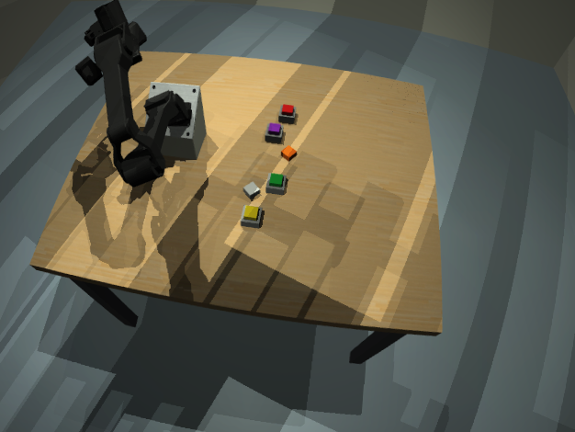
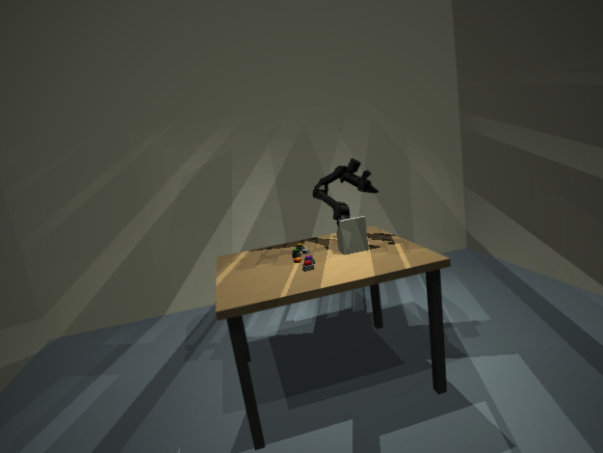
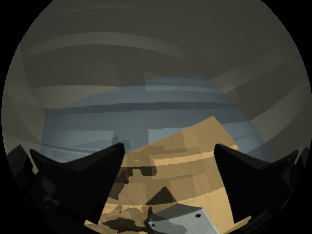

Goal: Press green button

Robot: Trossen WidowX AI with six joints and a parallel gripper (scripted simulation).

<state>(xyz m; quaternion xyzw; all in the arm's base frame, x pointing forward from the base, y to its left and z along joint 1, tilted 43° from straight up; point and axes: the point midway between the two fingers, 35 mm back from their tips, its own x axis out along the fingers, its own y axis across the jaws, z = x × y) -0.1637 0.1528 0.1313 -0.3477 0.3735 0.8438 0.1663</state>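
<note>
The green button (image 1: 276, 179) (image 2: 296, 251) sits on its grey base on the table, its cap standing up above the base. My gripper (image 2: 376, 190) (image 3: 170, 150) is open, with nothing between its fingers. It is high up and far from the green button, on the other side of the arm's base, and points away from the buttons. The wrist view shows part of the table and the arm's base, but no button.
A yellow button (image 1: 251, 212) and a white block (image 1: 251, 189) are close to the green button. An orange block (image 1: 288, 152), a purple button (image 1: 274, 129) and a red button (image 1: 287, 109) are farther along. The arm's silver base (image 1: 197, 134) (image 2: 353, 236) (image 3: 185, 220) stands on the table.
</note>
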